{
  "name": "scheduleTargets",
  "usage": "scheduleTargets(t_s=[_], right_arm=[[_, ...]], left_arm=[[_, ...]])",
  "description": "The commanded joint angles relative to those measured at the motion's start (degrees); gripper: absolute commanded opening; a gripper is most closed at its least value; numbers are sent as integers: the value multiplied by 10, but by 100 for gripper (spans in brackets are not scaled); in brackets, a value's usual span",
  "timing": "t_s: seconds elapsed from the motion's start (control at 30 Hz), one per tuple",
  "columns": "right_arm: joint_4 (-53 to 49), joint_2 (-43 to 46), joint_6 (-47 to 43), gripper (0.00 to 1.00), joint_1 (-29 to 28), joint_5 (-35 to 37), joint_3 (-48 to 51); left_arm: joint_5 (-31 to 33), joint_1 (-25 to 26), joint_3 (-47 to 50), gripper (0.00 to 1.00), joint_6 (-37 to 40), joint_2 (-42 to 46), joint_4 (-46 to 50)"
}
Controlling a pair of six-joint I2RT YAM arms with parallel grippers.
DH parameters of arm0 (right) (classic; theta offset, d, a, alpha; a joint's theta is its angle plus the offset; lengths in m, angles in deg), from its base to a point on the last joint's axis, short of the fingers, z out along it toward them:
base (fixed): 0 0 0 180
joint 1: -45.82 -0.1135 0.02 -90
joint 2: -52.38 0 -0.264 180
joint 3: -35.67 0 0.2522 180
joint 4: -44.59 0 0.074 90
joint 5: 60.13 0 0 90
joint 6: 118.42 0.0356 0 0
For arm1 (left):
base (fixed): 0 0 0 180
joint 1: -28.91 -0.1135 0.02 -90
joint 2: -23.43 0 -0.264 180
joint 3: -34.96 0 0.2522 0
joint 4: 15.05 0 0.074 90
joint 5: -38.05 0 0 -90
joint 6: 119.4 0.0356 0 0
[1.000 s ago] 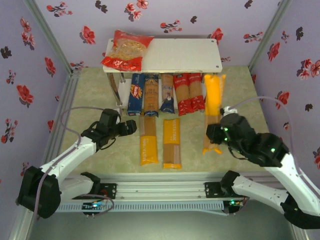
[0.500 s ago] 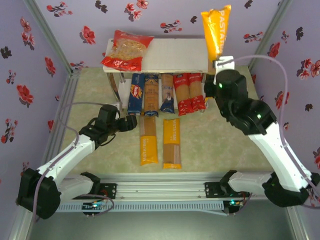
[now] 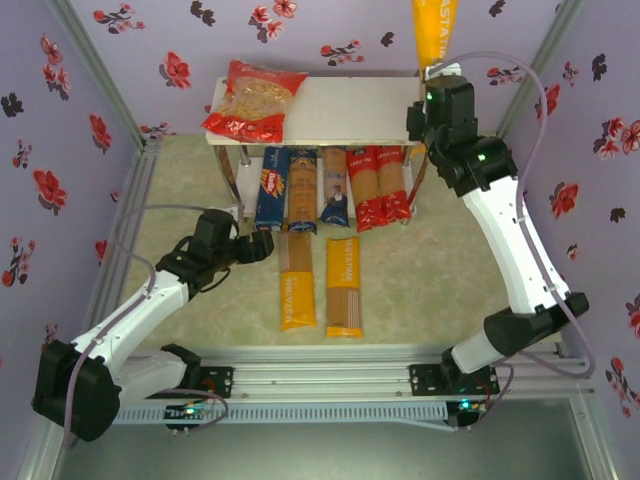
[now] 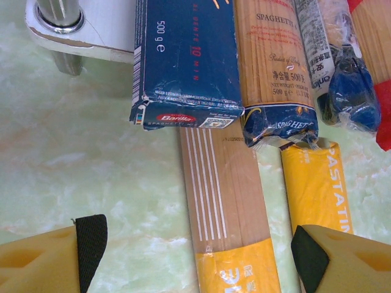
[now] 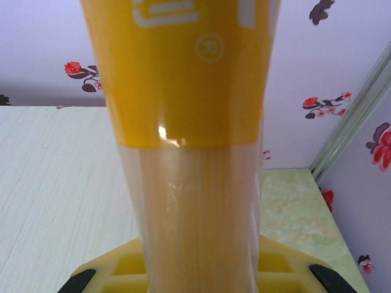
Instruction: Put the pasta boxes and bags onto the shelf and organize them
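The yellow spaghetti bag (image 3: 434, 28) is slick film around stiff, brittle strands. It is probably moderately heavy, prone to slipping, and likely to swing or snap its contents when held by one end, so a hold nearer mid-length looks safer for laying it flat. It stands upright above the far right end of the shelf (image 3: 360, 105), over the top board. The right pincer (image 3: 432, 72) pinches its lower end, the pads pressed against the film. The left pincer (image 4: 198, 247) is spread wide and holds nothing, low over the worktop (image 4: 73, 152) at the near end of the blue Barilla box (image 4: 183, 61).
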Motion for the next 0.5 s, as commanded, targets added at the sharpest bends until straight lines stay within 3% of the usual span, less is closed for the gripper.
scheduleTargets(t_s=[0.0, 0.23, 0.47], right_arm=[[45, -6, 30, 0, 7, -45, -51], [-10, -63, 31, 1, 15, -87, -95], [-38, -92, 76, 21, 34, -92, -95]], left_arm=[[-5, -7, -7, 84, 17, 1, 13], [-7, -15, -12, 84, 17, -7, 15], [-12, -22, -19, 84, 20, -20, 18]])
